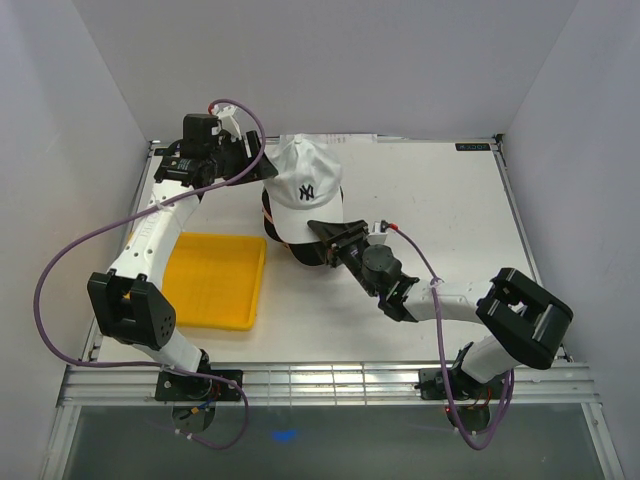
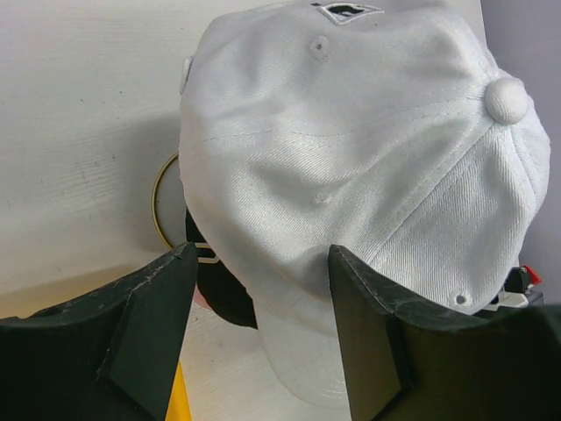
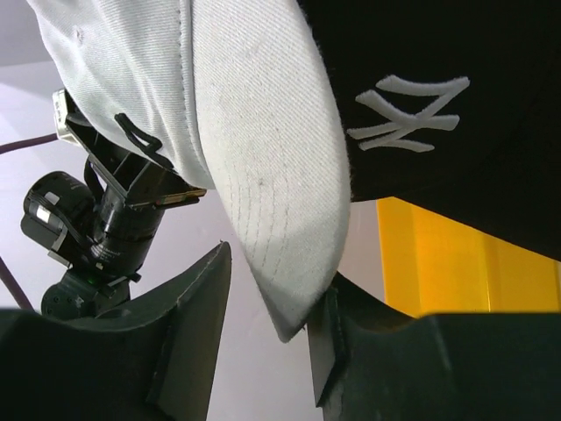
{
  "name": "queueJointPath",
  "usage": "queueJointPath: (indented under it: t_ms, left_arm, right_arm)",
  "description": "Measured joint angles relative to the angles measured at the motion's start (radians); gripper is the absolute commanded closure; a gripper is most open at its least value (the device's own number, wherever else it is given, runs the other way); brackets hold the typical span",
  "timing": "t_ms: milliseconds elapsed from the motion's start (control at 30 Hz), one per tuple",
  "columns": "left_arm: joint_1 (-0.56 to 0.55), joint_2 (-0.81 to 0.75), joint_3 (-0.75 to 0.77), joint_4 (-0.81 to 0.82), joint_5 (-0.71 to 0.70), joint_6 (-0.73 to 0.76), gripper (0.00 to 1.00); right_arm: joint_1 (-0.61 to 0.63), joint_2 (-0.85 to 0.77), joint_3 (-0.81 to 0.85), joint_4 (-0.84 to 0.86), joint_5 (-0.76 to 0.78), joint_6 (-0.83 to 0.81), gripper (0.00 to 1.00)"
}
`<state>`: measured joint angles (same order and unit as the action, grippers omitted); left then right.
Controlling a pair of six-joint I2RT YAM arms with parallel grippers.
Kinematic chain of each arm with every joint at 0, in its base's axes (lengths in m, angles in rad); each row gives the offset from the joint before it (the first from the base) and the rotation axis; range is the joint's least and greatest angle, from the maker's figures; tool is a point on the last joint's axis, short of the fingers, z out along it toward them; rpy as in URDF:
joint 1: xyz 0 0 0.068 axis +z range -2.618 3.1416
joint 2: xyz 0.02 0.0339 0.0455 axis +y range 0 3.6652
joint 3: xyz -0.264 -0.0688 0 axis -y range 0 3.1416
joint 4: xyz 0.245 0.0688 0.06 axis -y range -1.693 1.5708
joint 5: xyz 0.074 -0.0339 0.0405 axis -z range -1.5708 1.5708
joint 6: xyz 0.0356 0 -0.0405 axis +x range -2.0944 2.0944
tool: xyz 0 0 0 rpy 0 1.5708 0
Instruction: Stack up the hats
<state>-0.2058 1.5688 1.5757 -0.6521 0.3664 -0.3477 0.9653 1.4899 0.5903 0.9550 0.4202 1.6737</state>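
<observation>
The white cap [image 1: 300, 180] with a dark NY logo sits on top of a pile, over the black cap [image 1: 298, 252]. In the left wrist view the white cap [image 2: 351, 149] fills the frame. My left gripper [image 2: 263, 254] is open, its jaws on either side of the cap's back edge; in the top view it [image 1: 252, 165] is at the left of the pile. My right gripper [image 3: 276, 263] is open, with the tip of the white brim [image 3: 272, 193] between its jaws and against the right finger. The black cap's white NY logo [image 3: 408, 112] shows just above. The tan and pink caps are hidden but for a pink edge.
A yellow tray [image 1: 215, 285] lies on the table left of the pile and shows behind the brim [image 3: 438, 259]. A gold wire ring [image 2: 156, 206] of the stand peeks out under the caps. White walls close in the table on three sides.
</observation>
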Motion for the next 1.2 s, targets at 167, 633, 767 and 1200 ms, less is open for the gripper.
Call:
queueJointPath:
  t_ms: [167,633,767,1200]
  left_arm:
    - [0.0,0.0,-0.001,0.0,-0.005,0.007,0.29]
    - [0.0,-0.014,0.044,-0.041,-0.039,0.018,0.19]
    - [0.0,-0.031,0.107,-0.059,-0.073,0.018,0.12]
    - [0.0,-0.124,0.233,-0.066,-0.117,0.018,0.09]
  right_arm:
    - [0.0,0.002,-0.009,0.031,0.014,0.004,0.75]
    - [-0.04,-0.012,0.0,0.072,-0.045,0.014,0.92]
    - [-0.072,-0.012,0.022,0.069,-0.101,0.012,0.92]
    - [-0.168,0.024,0.106,0.069,-0.34,0.022,0.92]
